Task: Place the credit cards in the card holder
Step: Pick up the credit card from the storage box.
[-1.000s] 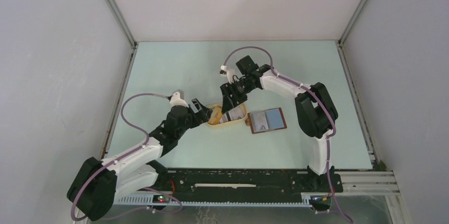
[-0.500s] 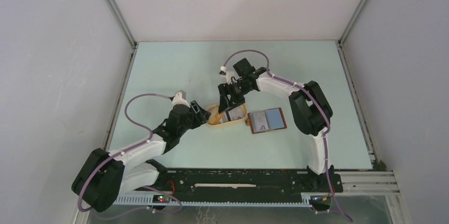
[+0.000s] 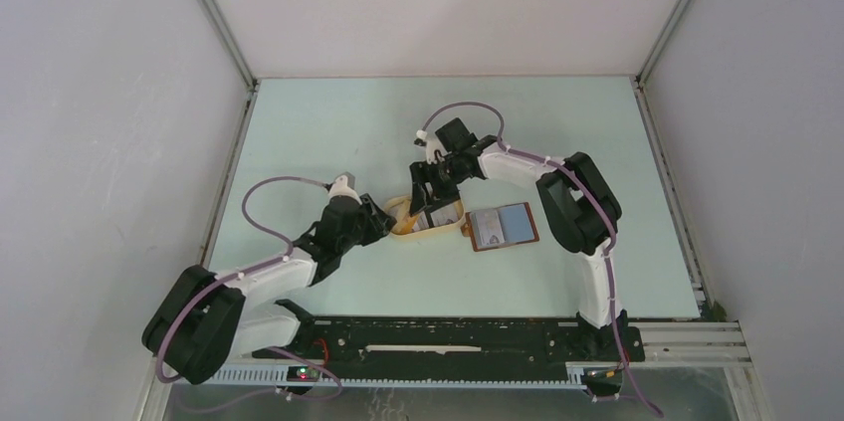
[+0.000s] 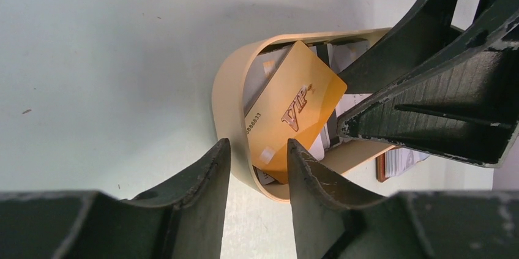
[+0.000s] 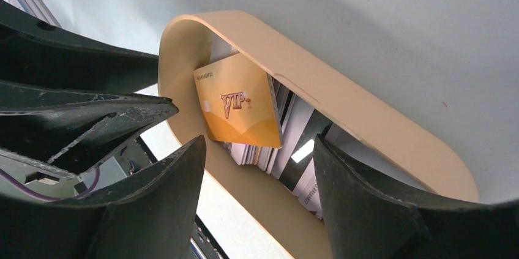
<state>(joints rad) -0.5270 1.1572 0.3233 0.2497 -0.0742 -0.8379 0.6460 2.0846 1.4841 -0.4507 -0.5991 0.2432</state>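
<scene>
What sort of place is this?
Probably a lab robot cell: plain white panels enclose a pale green table, two arms are mounted on a rail at its near edge, with a tray of credit cards and a card holder as props.

From the top view the credit cards (image 3: 435,218) in the oval tray (image 3: 458,226) are too small to tell apart. The left hand (image 3: 391,217) and right hand (image 3: 428,202) cover the tray's left end. In the left wrist view the right hand hides the tray's far end, and the card holder (image 4: 392,164) shows only as a sliver. The cards under the gold card (image 4: 294,109) are mostly covered. Whether the left hand's fingers (image 4: 208,185) touch the tray wall cannot be told.
</scene>
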